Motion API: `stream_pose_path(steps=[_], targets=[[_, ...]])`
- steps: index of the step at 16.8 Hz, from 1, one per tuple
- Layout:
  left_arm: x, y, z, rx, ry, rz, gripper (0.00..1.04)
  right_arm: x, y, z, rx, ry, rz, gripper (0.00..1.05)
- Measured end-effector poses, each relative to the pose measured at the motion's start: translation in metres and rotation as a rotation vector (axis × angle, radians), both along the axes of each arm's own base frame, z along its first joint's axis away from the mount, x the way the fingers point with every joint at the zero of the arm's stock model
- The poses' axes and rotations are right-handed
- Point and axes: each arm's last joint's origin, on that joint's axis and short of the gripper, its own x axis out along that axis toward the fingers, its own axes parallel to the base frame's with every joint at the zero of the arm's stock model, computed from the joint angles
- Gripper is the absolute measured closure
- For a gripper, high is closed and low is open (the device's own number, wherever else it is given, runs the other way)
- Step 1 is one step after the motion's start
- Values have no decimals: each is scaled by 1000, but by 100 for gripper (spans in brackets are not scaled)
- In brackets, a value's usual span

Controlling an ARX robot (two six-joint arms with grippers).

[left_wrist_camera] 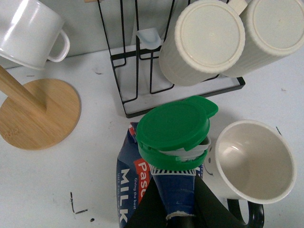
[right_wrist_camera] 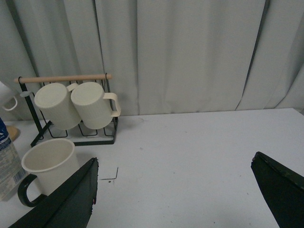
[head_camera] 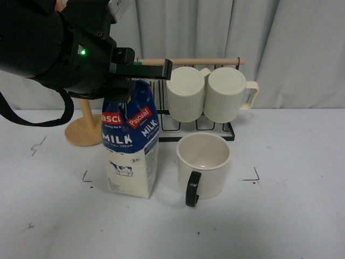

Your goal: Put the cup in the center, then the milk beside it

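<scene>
Cream-white cup [head_camera: 204,162] with a black handle stands upright and empty on the white bench [head_camera: 291,216]. Just beside the cup, on my left arm's side and not touching it, the blue-topped milk [head_camera: 132,156] carton stands upright. My left claw [left_wrist_camera: 176,202] is pinched on the carton's top fold by the green cap [left_wrist_camera: 173,126]. My right claw [right_wrist_camera: 175,194], on the cup's other side, is spread wide and holds nothing.

One milk carton [head_camera: 132,151] is standing beside one black-handled cup [head_camera: 207,167], two ribbed mugs [head_camera: 186,93] [head_camera: 226,94] are hanging on one wire rack [head_camera: 199,61], and one small white mug [left_wrist_camera: 28,31] is hanging on one wooden stand [left_wrist_camera: 40,114].
</scene>
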Motion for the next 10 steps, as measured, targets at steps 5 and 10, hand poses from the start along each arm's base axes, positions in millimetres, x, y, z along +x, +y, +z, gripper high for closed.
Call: stream_pose_path(steps=[5,10], targets=[[-1,-7,-2,-23,6,10,100,0,0,0,0,0,0,6],[-1,-11,-7,-30,10,59,100,0,0,0,0,0,0,6]])
